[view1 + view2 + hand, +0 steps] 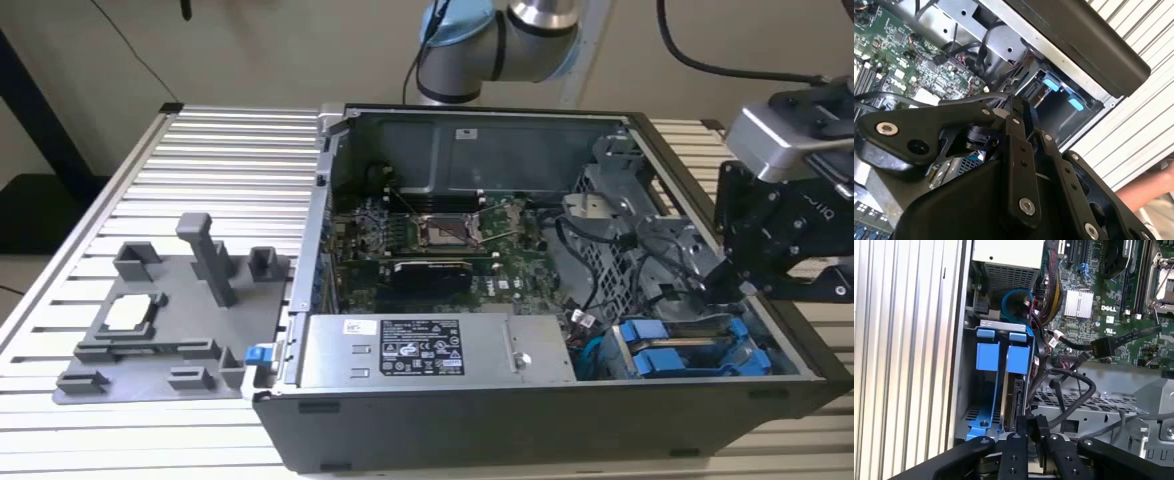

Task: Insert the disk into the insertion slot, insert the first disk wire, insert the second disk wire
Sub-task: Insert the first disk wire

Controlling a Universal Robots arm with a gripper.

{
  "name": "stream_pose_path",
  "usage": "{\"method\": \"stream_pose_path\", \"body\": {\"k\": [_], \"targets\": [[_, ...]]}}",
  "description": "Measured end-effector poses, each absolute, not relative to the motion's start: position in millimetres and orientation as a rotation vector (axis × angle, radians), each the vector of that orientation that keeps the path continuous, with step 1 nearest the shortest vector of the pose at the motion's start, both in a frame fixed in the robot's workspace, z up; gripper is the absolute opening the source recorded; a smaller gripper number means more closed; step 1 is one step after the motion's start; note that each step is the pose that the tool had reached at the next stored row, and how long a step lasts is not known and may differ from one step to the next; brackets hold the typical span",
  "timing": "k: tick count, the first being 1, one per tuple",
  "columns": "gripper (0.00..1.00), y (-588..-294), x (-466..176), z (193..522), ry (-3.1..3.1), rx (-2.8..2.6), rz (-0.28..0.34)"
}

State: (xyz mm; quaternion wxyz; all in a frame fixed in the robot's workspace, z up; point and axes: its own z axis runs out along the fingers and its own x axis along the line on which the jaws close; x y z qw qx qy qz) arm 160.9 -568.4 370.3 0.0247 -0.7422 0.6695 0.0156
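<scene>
- First, nearest: the claw, a black linkage type. Its fingers are drawn together and, as far as can be judged, pinch a small black wire plug. It is poised at the near end of the drive bay, inside the computer case.
- Directly ahead of the claw: the disk in its blue carrier, standing on edge in the insertion slot and apparently seated.
  - Its long axis runs straight away from the claw, with the blue handle at the far end.
  - The plug sits just beside the disk's near end, roughly in line with that axis.
- Alongside, in the same bay: a second blue carrier.
- On the disk's other flank: loose black wires looping over a perforated grey cage.
- Farther: the motherboard, then the power-supply box.
- The arm: rooted behind the case, with the wrist carried to the exterior view's right and tipped down into the bay corner.
- Farthest: the slatted desk, bearing a grey fixture right beside the case.
</scene>
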Motion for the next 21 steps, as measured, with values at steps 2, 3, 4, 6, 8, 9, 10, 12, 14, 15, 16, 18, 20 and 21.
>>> {"method": "stream_pose_path", "body": {"k": [2, 3, 4, 6, 8, 9, 10, 12, 14, 15, 16, 18, 20, 21], "targets": [[0.19, -573.0, 158.3, 369.8, 2.066, -2.291, 0.037], [0.19, -573.7, 157.5, 369.2, 2.061, -2.286, 0.025], [0.19, -573.9, 156.8, 368.8, 2.054, -2.279, 0.011], [0.19, -574.2, 155.3, 367.7, 2.043, -2.269, -0.014], [0.19, -574.2, 153.9, 365.1, 2.044, -2.261, -0.024], [0.19, -574.2, 153.6, 363.7, 2.048, -2.256, -0.026], [0.19, -574.2, 153.6, 362.2, 2.056, -2.248, -0.027], [0.19, -574.2, 153.3, 359.7, 2.076, -2.229, -0.03], [0.19, -574.2, 152.9, 357.4, 2.098, -2.208, -0.031], [0.19, -574.2, 152.2, 356.4, 2.102, -2.203, -0.033], [0.19, -574.2, 151.3, 355.4, 2.1, -2.2, -0.038], [0.19, -574.2, 150.0, 353.8, 2.093, -2.193, -0.053], [0.19, -574.2, 150.1, 353.7, 2.092, -2.193, -0.054], [0.19, -574.2, 150.1, 353.7, 2.092, -2.193, -0.055]]}}
